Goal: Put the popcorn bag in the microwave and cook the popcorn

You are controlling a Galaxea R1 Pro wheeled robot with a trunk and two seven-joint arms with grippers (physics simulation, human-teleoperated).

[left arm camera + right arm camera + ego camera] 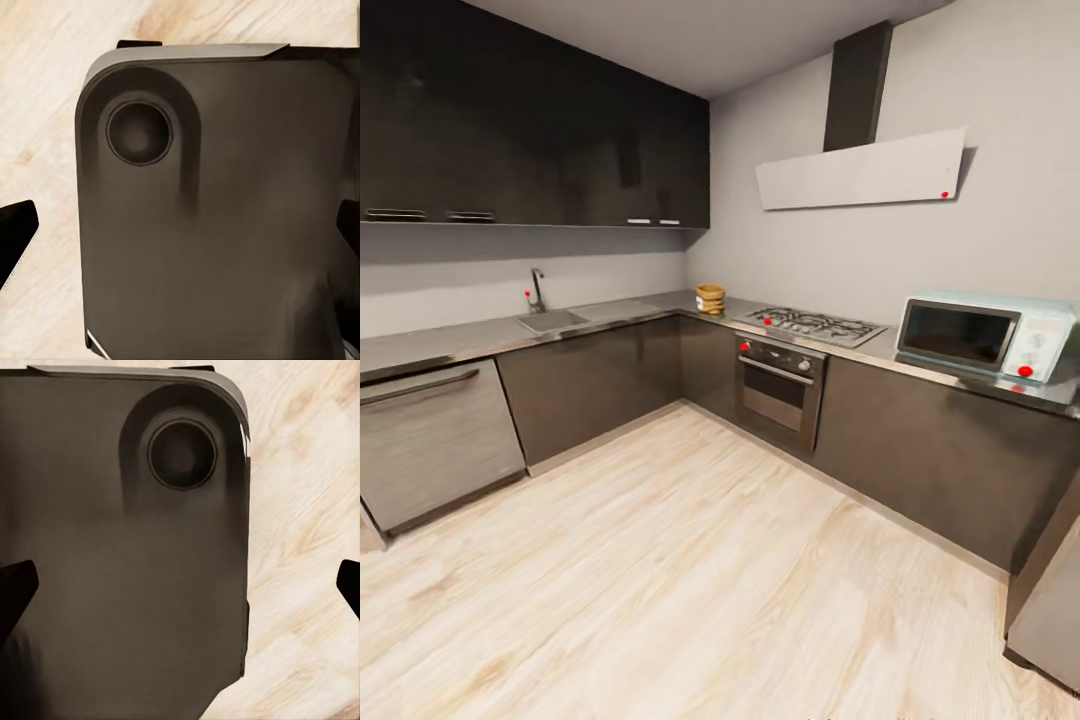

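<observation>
The popcorn bag (pixel 710 298), a small tan sack, stands on the grey countertop (pixel 480 338) in the far corner, just left of the gas hob. The pale mint microwave (pixel 985 335) sits on the same worktop at the right, its dark glass door closed. No popcorn pieces can be made out at this distance. My left gripper (pixel 182 232) is open, its dark fingertips (pixel 16 229) wide apart above my own dark base and the wood floor. My right gripper (pixel 182 585) is open in the same way, with nothing between its fingertips (pixel 16 585).
A gas hob (pixel 815 325) with an oven (pixel 780 390) below lies between bag and microwave. A sink (pixel 550 320) with a faucet is at the left, a steel appliance front (pixel 435 440) further left. A grey cabinet edge (pixel 1050 600) juts in at the right. Light wood floor (pixel 690 560) stretches ahead.
</observation>
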